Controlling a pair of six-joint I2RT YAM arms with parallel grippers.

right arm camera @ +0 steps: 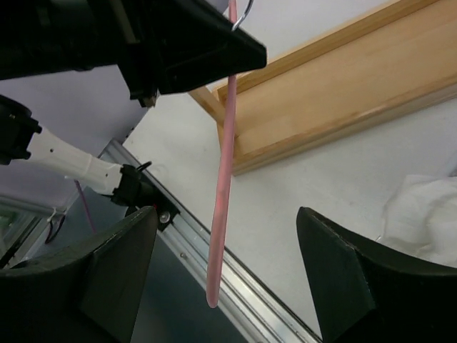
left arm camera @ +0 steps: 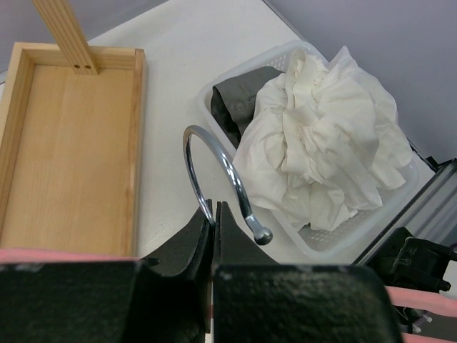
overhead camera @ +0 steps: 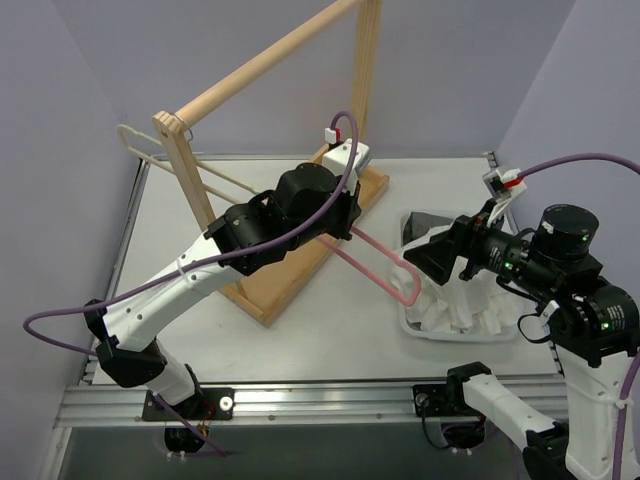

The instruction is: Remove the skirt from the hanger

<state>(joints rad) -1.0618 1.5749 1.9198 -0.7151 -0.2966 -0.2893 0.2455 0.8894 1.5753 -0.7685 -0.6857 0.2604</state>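
Left fingers point(left arm camera: 202, 239): together, clamped on the steel hook point(left arm camera: 194, 146) of the pink hanger point(overhead camera: 385, 265). The hook curls up just past my tips.
Right fingers point(right arm camera: 118, 275): apart, gripping nothing. The hanger's pink bar crosses the gap in my wrist view, clear of both fingers.
Skirt point(left arm camera: 321, 136): white and bunched in a heap, lying in the basket point(left arm camera: 332, 246). It is off the hanger.
Skirt vs left fingers: beyond the hook and to its right, apart from my tips, no contact.
Skirt vs right fingers: near. From above they hang by the basket's left side with the heap just past them. In my wrist view a white fold shows at the right edge beside one finger. Touching or not, I cannot tell.
Hanger, lie: runs from my left fingers toward the basket, with its far corner near the basket's left wall, between my two arms.
Basket, place: on the surface point(overhead camera: 330, 340), right side, ahead of my right arm.
Grey cloth point(left arm camera: 239, 96): in the basket's far end, partly under the skirt.
Rack point(overhead camera: 270, 70): wooden, with its tray base on the surface left of the basket.
Count, skirts: one.
Count, hangers: two, the pink one in my grip and a cream one point(overhead camera: 130, 137) at the rack's left end.
Count, baskets: one.
Count, grey cloths: one.
Count, racks: one.
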